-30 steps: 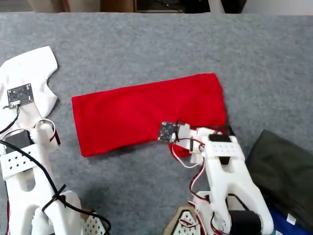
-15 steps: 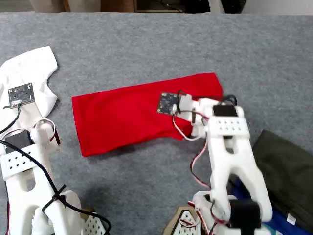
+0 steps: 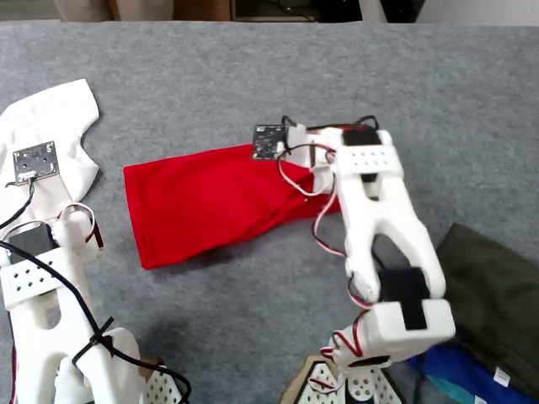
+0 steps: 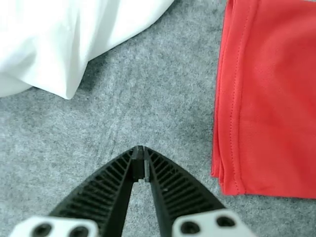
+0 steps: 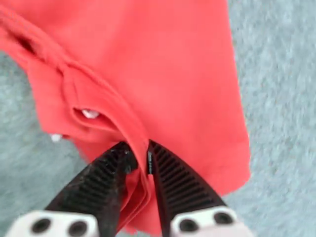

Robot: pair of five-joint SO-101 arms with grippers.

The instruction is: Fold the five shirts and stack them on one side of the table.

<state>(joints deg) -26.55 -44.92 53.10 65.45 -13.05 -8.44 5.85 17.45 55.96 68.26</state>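
Covering the whole high view, the grey table (image 3: 253,76) shows bare felt from 12 to 3 o'clock, and a narrower strip along its 6 o'clock edge between the two arm bases. The red shirt (image 3: 202,202) lies at the centre as a long band. One second ago its 3 o'clock end was flat and reached further to that side; now this end is raised and drawn toward 11 o'clock, so the band on the table is shorter. The white shirt (image 3: 50,118) sits at 10 o'clock, at the table's edge, apart from the red one and unchanged. At 4 o'clock, at the edge, the dark green shirt (image 3: 497,295) lies over a blue garment (image 3: 455,370). The right gripper (image 5: 138,148) is clenched on a fold of the red shirt beside small white buttons; its arm has travelled from 5 o'clock toward 12. The left gripper (image 4: 138,160) is closed on nothing, above grey felt between the white and red shirts, and has not moved.
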